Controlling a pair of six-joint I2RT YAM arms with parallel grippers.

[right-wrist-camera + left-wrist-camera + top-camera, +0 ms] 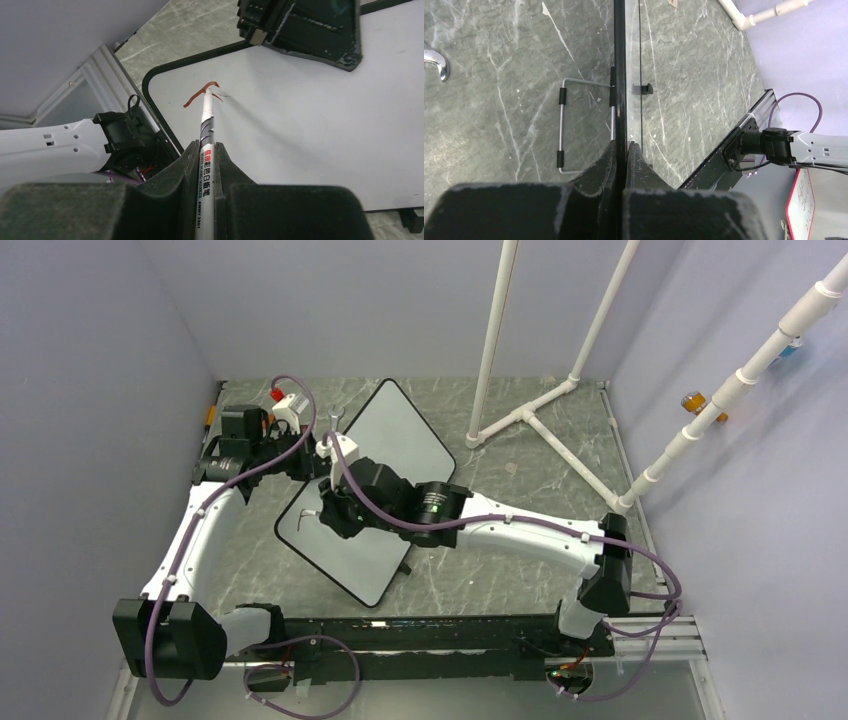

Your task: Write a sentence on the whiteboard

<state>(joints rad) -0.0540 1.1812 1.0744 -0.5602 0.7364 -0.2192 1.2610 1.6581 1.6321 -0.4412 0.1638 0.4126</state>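
Right fingers [192, 155] are clenching a marker [206, 117], its tip touching the whiteboard [310, 125] near one rounded corner. Only two reddish-brown strokes of the sentence [200, 94] are showing there. Writing is barely beginning, I'd judge, and the next move is calling for a steady drag of the tip across the bare white. Left fingers [610, 155] are pinching the whiteboard's edge, steadying it above the surface [499, 125]. Along the marker's barrel I'm reading "AWMY 2301", beside Chinese characters too small to make out.

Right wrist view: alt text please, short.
The right gripper is shut on a white marker, its tip at two reddish-brown strokes near a rounded corner of the whiteboard. The rest of the board in view is blank.
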